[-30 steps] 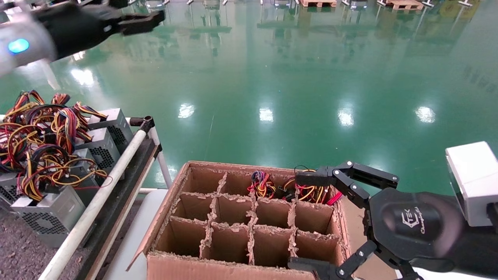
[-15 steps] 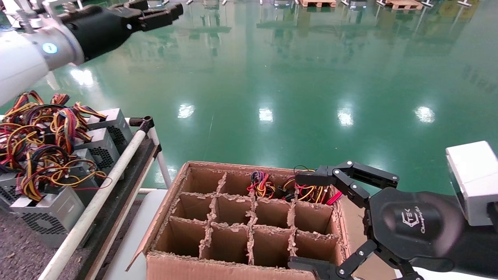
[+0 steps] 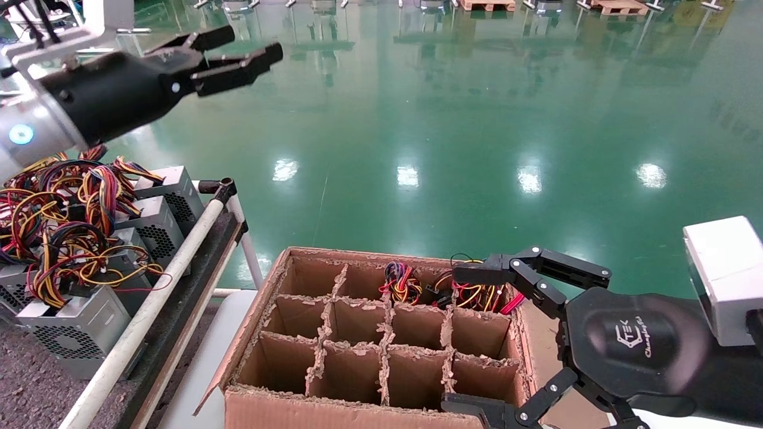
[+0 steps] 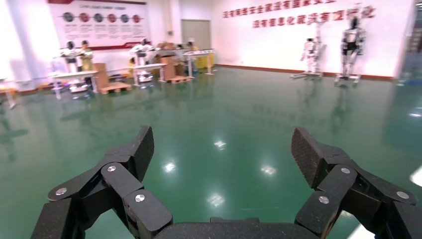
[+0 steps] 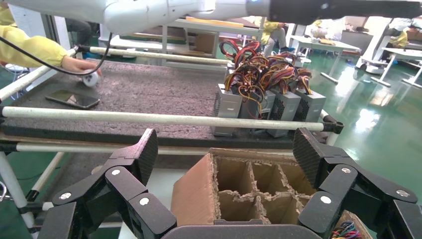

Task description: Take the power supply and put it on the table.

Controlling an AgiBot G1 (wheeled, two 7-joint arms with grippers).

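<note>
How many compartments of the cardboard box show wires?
2, both in the cardboard box's far row: one wire bundle in the third compartment from the left, the other wire bundle in the right corner. Floors of the near compartments are hidden.

Bright, even indoor light with strong glare on the glossy green floor (image 3: 453, 119).

White patches of reflected overhead lamps dot the floor in the head view, and the left wrist view shows the same sheen. The far wall (image 4: 318, 30) there looks washed out. Shadows are soft and faint. Straight lines bow slightly toward the head view's edges.
</note>
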